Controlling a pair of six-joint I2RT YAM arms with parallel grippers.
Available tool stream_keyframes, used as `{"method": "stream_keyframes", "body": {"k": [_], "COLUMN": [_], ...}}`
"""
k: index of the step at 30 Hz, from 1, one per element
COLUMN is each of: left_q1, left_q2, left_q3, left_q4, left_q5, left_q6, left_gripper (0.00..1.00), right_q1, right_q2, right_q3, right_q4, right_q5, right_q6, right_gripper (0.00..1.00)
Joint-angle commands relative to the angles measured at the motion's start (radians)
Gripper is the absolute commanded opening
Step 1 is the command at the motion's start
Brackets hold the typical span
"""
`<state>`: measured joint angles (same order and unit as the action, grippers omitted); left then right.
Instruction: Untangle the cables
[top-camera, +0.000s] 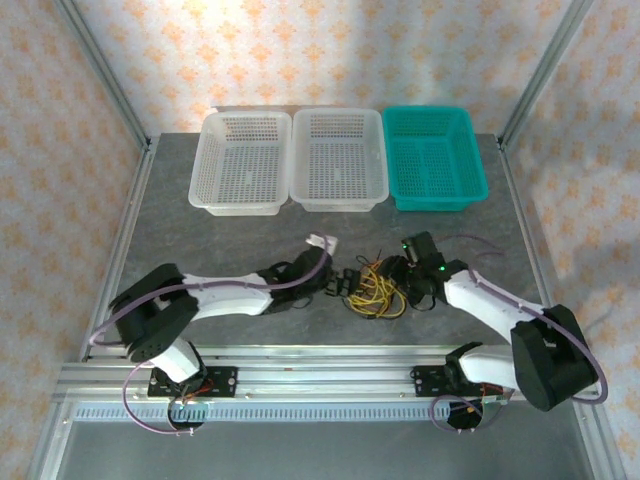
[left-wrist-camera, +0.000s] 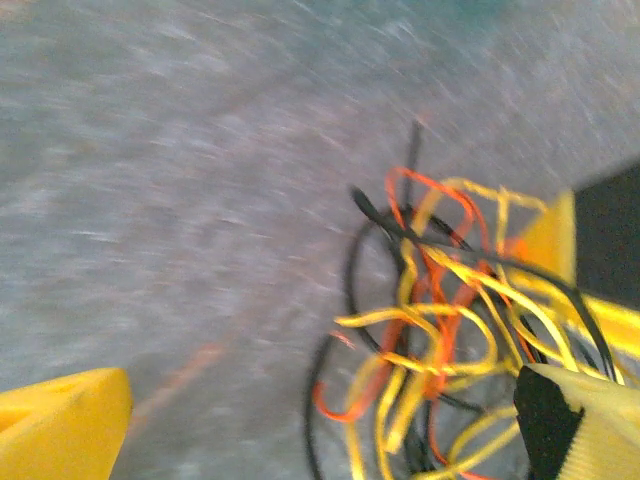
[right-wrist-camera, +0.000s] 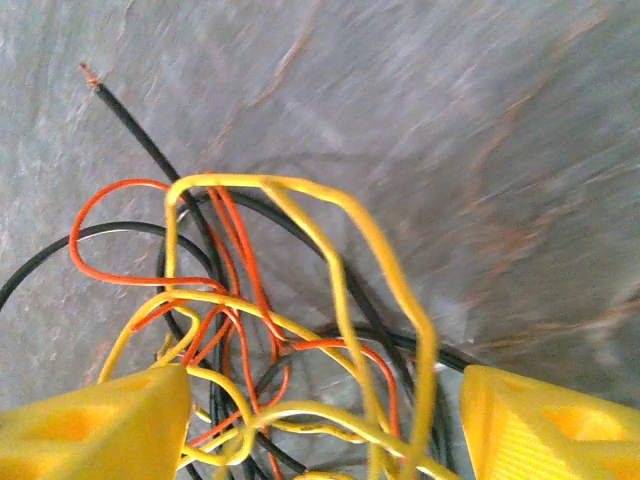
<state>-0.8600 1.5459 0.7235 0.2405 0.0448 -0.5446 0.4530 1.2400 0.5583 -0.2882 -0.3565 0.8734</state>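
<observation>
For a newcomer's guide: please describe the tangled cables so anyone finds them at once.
On the grey table, nearer than the baskets, look between the left gripper and the right gripper. There lies a heap of cables: thin yellow, black and orange-red loops, far thinner than the purple-grey arm cords.

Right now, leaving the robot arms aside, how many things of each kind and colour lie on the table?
White mesh baskets: 2
Teal mesh basket: 1
Tangle of yellow, black and orange-red cables: 1
Total: 4
</observation>
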Motion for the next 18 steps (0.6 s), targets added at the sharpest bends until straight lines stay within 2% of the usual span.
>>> {"method": "stream_keyframes", "body": {"k": [1,6,11,13,16,18], "left_q1": [0.082,0.131,0.133,0.124,0.078,0.033], "left_q2": [-0.112,-0.208,-0.275,-0.299,-0.348,-0.366], "left_q3": [-0.045,-0.084,-0.149,-0.167,-0.201,-0.217], "left_q4": [0.006,-0.063,-0.076,-0.096,-0.095,-0.084], "left_q5": [0.033,0.023,0.029,0.020,-0.008,-0.016], "left_q6": [-0.005,0.013,0.003,0.000,-0.003,-0.002], "left_gripper": [0.99,0.99,1.00,0.99,0.99,0.99], "right_q1": [0.085,0.181,0.200,0.200,0.200,0.200], "right_q2": [0.076,0.225,0.298,0.299,0.257,0.197], "right_q3": [0.063,0.189,0.274,0.298,0.314,0.308], "right_q4": [0.115,0.168,0.179,0.119,0.007,-0.064], "right_q5": [-0.007,0.010,0.039,0.101,0.223,0.308], "right_q6": [0.108,0.129,0.110,0.074,-0.006,-0.062], "right_gripper": [0.69,0.65,0.65,0.71,0.86,0.89]}}
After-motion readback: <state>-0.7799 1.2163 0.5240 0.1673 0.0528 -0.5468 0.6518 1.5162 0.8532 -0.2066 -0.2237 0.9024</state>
